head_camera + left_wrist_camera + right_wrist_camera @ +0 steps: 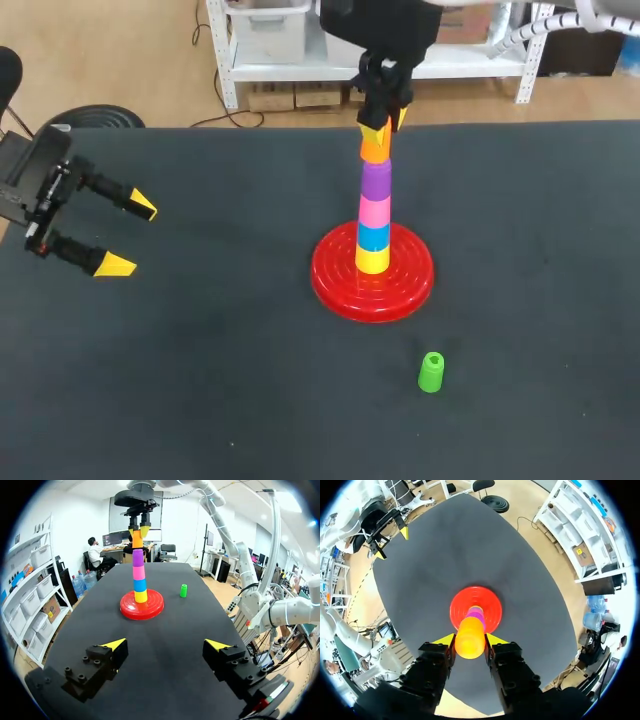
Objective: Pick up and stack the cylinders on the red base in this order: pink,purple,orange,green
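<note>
on the red base [330, 288] a yellow cylinder [372, 259] and a blue cylinder [373, 236] sit lowest, with the pink cylinder [374, 210] and the purple cylinder [376, 179] above them. the right claw [386, 125] hangs straight over the base, pinching the orange cylinder [374, 148], which is just above the purple one, not yet seated. pink and purple look done, and orange still needs lowering onto purple before release. the green cylinder [431, 372] stands untouched on the table [200, 380], near the base on the robot's side. the left claw [130, 236] is spread and empty, well left of the base.

No readable text, labels or numbers anywhere
</note>
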You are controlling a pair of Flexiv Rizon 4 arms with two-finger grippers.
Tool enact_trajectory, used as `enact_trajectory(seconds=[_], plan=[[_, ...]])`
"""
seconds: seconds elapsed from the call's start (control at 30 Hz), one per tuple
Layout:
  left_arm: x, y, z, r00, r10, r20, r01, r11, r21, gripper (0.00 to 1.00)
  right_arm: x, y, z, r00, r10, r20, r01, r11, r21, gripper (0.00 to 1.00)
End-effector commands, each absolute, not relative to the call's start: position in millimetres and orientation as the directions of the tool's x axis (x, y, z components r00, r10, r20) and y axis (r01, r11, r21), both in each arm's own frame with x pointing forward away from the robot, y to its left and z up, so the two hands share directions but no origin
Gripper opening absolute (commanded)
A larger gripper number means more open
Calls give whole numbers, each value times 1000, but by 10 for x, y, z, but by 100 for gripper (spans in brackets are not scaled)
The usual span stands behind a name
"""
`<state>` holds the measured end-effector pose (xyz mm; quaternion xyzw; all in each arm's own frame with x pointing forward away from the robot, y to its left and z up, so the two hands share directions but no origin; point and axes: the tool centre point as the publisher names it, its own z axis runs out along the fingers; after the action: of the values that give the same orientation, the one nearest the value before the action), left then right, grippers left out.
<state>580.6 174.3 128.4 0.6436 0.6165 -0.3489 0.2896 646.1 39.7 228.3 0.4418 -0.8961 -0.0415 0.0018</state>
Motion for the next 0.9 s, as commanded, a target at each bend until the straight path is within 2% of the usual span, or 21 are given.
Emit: enact_trajectory(seconds=[0.03,0.53,0.9], plan=[[5810,1745,1271,-1,590,-807,996,-73,-55,100,6429,382,2284,-612,-790,-35,-790,609,74,0],[5810,1745,1271,-1,590,-807,996,-73,-55,100,6230,303,2301,-604,-796,-34,-795,600,85,0],[5810,1745,1271,-1,590,-807,996,-73,-55,100,6321,292,2182,-605,-795,-52,-795,600,87,0]])
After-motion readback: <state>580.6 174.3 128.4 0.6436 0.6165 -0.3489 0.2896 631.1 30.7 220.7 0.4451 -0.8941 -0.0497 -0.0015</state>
